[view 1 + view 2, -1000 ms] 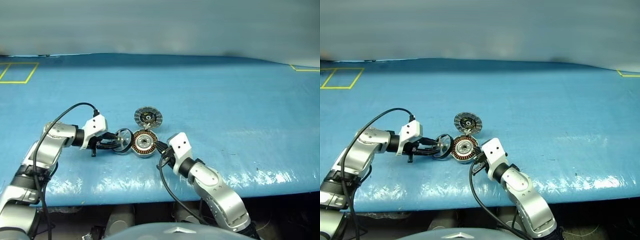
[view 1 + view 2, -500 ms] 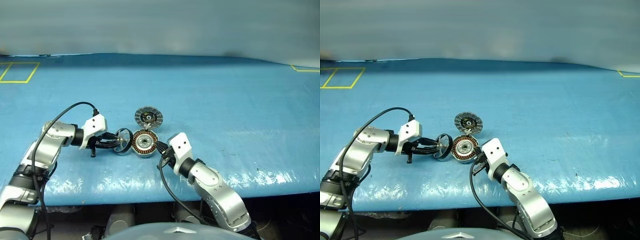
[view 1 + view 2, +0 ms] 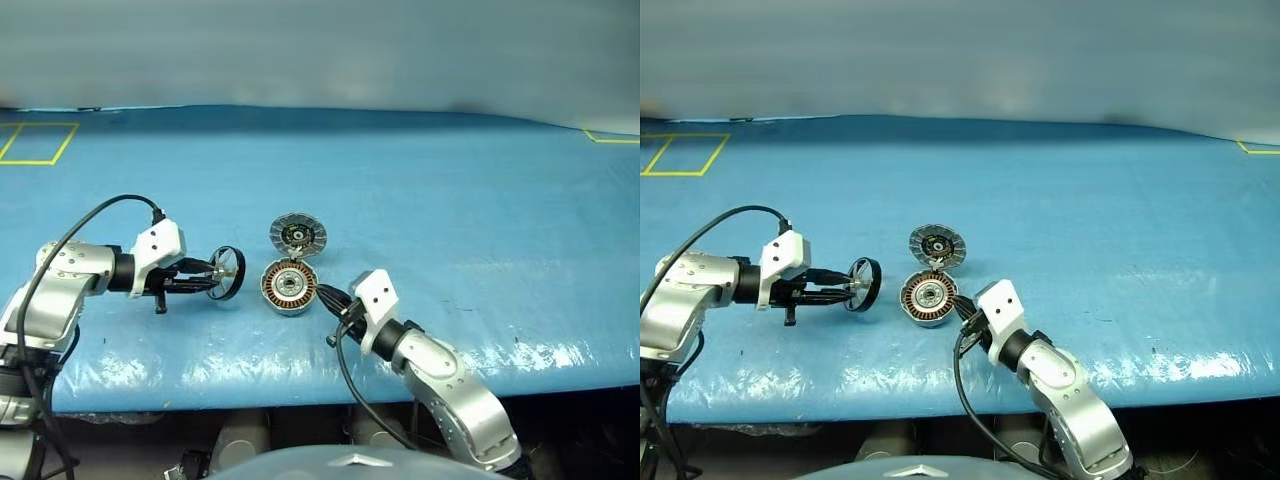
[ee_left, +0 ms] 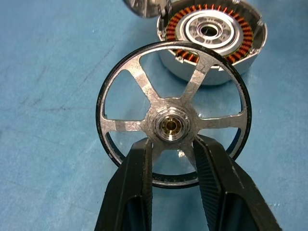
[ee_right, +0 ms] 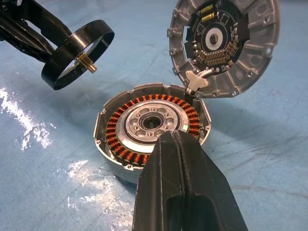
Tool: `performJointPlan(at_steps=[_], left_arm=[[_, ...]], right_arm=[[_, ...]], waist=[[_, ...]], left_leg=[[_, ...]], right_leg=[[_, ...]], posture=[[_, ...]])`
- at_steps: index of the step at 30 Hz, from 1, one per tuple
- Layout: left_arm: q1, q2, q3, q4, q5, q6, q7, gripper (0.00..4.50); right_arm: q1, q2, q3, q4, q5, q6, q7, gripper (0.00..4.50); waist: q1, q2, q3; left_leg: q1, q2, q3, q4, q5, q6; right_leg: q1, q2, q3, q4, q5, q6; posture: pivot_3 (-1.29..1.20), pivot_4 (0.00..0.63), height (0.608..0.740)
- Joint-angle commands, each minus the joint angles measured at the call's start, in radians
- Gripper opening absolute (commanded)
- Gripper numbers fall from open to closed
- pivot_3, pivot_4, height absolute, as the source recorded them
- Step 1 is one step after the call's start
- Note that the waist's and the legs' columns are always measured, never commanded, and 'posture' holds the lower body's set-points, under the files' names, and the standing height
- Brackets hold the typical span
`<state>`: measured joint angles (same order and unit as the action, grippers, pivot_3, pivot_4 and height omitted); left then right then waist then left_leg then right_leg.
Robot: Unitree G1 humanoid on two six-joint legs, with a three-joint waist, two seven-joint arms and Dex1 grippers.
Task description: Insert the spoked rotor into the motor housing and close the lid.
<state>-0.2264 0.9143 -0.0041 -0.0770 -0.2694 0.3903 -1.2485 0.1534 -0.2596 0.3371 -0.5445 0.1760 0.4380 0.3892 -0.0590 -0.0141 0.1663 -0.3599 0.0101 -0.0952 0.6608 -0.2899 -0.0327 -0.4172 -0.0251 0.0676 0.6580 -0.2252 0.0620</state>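
Note:
The spoked rotor (image 4: 171, 126), a silver wheel with a dark rim, stands on edge in the air, with my left gripper (image 4: 171, 144) shut on its hub. It hangs just left of the motor housing (image 3: 289, 287), a round cup with copper windings that rests on the table. The lid (image 3: 297, 235) stands open behind the housing on its hinge, ribbed face toward me. My right gripper (image 5: 175, 137) is shut and empty, its tip at the housing's near right rim (image 5: 120, 144). Whether it touches the rim I cannot tell.
The work surface is a blue sheet (image 3: 450, 200) with its front edge near me. Yellow taped outlines lie at the far left (image 3: 35, 145) and far right (image 3: 610, 136) corners. A black cable (image 3: 90, 215) loops over my left arm.
My left gripper has lifted the rotor and carried it left, away from the housing it was leaning against. The right gripper stays shut beside the housing.

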Motion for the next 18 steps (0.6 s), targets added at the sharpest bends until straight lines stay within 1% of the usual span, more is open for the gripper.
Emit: performJointPlan(at_steps=[1,4,10,14,18], left_arm=[[-0.006,-0.019,0.053,-0.109,-0.094,0.060,0.020,0.99],[-0.016,-0.007,0.018,-0.156,-0.115,0.083,-0.005,0.99],[-0.087,-0.011,-0.128,-0.213,-0.047,0.109,0.002,0.99],[-0.164,-0.053,-0.204,-0.218,-0.042,0.127,0.000,0.99],[-0.247,-0.089,-0.271,-0.180,-0.015,0.144,-0.002,0.99]], right_arm=[[0.013,-0.018,-0.013,0.013,-0.008,-0.123,0.037,0.00],[0.020,-0.028,-0.013,0.047,0.000,-0.169,0.063,0.00],[0.041,-0.021,-0.008,0.094,-0.012,-0.204,0.060,0.00],[0.065,-0.013,-0.008,0.092,-0.008,-0.207,0.056,0.00],[0.083,-0.012,0.000,0.089,-0.026,-0.215,0.044,0.00]], waist=[[0.000,-0.001,0.000],[-0.001,-0.001,0.001],[0.001,-0.001,0.001],[0.002,-0.001,0.001],[0.002,-0.002,0.002]], left_leg=[[0.000,0.000,0.000,0.000,0.000,0.000],[0.000,0.000,0.000,0.000,0.000,0.000],[0.001,0.000,0.000,0.000,0.000,0.000],[0.001,0.000,0.000,0.001,0.000,0.000],[0.000,0.000,0.000,0.001,0.000,0.000]], right_leg=[[0.000,0.000,0.000,0.000,0.000,0.000],[0.000,0.000,0.000,0.000,0.000,0.000],[0.000,0.001,0.000,0.001,0.000,0.000],[0.001,0.001,0.000,0.001,0.000,0.000],[0.001,0.001,0.000,0.000,0.000,0.000]], posture=[[0.00,0.150,0.740],[0.00,0.150,0.740],[0.00,0.150,0.740],[0.00,0.150,0.740],[0.00,0.150,0.740]])
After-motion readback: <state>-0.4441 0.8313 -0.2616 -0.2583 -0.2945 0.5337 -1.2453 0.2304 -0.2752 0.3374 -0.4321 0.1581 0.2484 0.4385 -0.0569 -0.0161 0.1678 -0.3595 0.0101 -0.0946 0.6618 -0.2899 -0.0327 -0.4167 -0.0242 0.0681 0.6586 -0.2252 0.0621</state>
